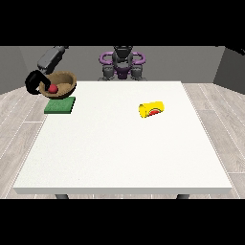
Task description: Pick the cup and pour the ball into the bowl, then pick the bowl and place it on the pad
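Above the green pad (60,105): brown bowl (61,84), tilted, red ball (53,89) inside.
Hand at the view's left (34,82): curled around the bowl's rim.
Yellow cup (151,109): on its side, well right of the pad.

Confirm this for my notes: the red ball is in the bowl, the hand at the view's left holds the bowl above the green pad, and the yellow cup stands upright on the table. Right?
Not quite. The yellow cup lies on its side on the table, not upright, as the front view shows. The rest holds: the red ball is in the bowl, and the hand at the view's left holds the bowl above the green pad.
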`<state>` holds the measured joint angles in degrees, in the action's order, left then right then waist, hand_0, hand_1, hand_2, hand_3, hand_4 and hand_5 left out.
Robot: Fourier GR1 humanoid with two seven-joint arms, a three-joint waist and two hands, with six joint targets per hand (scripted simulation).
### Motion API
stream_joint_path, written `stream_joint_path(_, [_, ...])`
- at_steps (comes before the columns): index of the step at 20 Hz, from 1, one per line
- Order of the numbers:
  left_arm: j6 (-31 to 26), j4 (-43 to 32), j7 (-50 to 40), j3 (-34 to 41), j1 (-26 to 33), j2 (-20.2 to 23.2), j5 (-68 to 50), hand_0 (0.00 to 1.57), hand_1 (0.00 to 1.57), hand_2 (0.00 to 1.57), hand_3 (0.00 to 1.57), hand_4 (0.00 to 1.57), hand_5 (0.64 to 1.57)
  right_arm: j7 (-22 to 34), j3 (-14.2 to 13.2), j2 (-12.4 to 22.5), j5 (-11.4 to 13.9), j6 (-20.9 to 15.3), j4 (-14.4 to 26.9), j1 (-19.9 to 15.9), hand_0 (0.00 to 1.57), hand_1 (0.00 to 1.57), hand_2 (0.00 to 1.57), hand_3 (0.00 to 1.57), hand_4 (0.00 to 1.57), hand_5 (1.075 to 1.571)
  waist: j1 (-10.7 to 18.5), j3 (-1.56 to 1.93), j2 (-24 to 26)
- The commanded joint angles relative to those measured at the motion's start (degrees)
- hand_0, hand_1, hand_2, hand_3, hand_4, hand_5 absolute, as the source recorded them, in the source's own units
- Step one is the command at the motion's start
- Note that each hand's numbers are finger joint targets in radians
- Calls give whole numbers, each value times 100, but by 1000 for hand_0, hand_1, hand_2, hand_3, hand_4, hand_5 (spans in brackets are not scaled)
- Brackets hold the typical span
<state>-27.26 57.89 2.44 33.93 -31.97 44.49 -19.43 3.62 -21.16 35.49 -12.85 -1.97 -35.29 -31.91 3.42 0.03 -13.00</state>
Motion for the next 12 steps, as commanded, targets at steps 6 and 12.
stream_joint_path(6, [15, 186, 62, 11, 61, 113, -157, 0, 0, 0, 0, 1195, 1561, -398, -401, 478, -53, -263, 453, -174, 1508, 1508, 1412, 824, 0, 1552, 99, 2, -286])
stream_joint_path(12, [-112, -240, 282, 2, -43, 284, -135, 0, 0, 0, 0, 1187, 1564, -270, -243, -200, -80, -754, 222, -552, 1451, 1451, 1383, 753, 0, 1540, 142, -1, -293])
